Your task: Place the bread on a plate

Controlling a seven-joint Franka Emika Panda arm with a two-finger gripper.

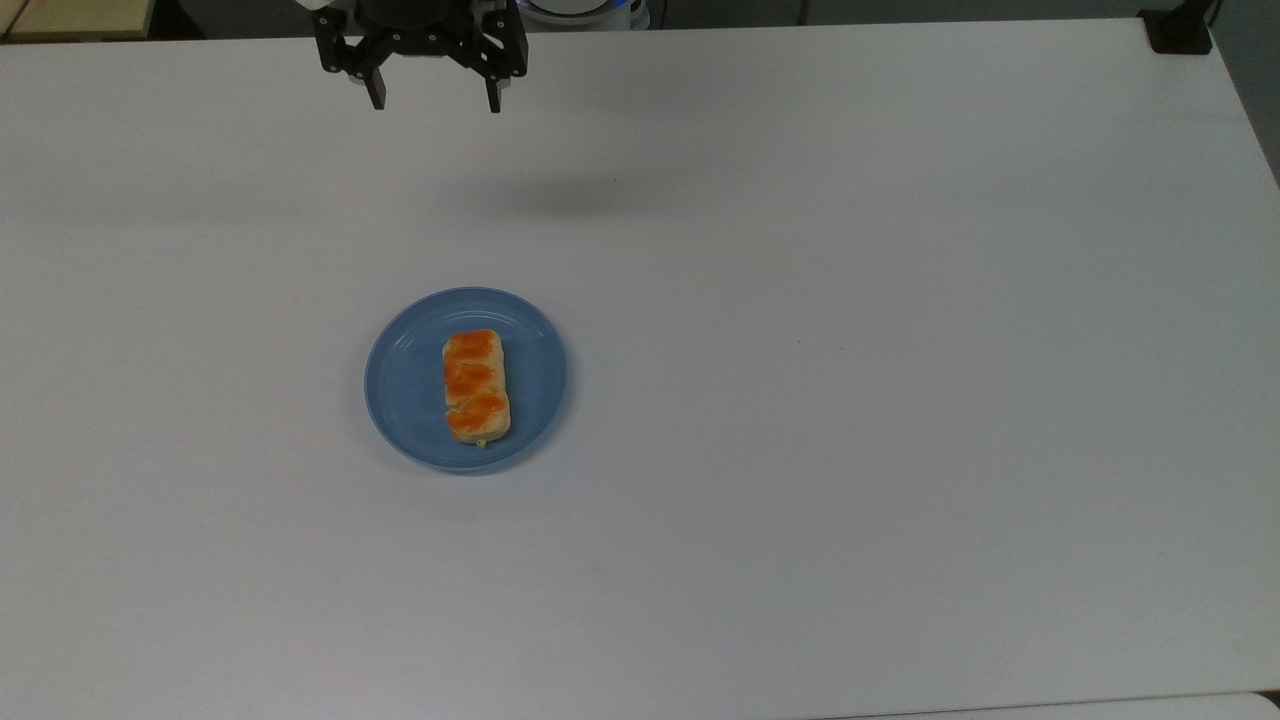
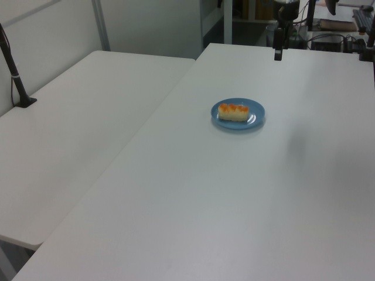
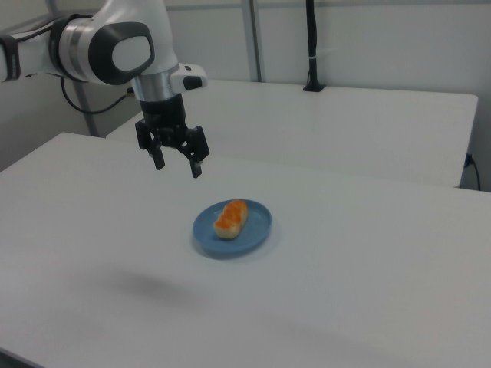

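Light-blue and round, the shallow-rimmed plate (image 1: 466,380) lay on the white table (image 1: 900,350) in the top view, with the small oblong pale-beige bread (image 1: 476,386) — three glazed orange-brown bumps on top — resting inside it, a little toward the top view's right of centre. The black two-finger gripper (image 1: 433,104) hung at the table's far edge, well apart from the plate, its fingers spread and holding nothing.

In the left view the bread (image 2: 234,111) sat fully within the plate (image 2: 238,114), while the gripper (image 2: 278,57) hovered high beyond it.

In the right view the gripper (image 3: 176,166) was raised above the table, released and empty, with the plate (image 3: 232,227) and the bread (image 3: 230,218) below and to the right view's right.

The placing looked done, so little seemed at risk — only a low sweep of the arm back across the table could knock the plate or roll the bread off its rim.
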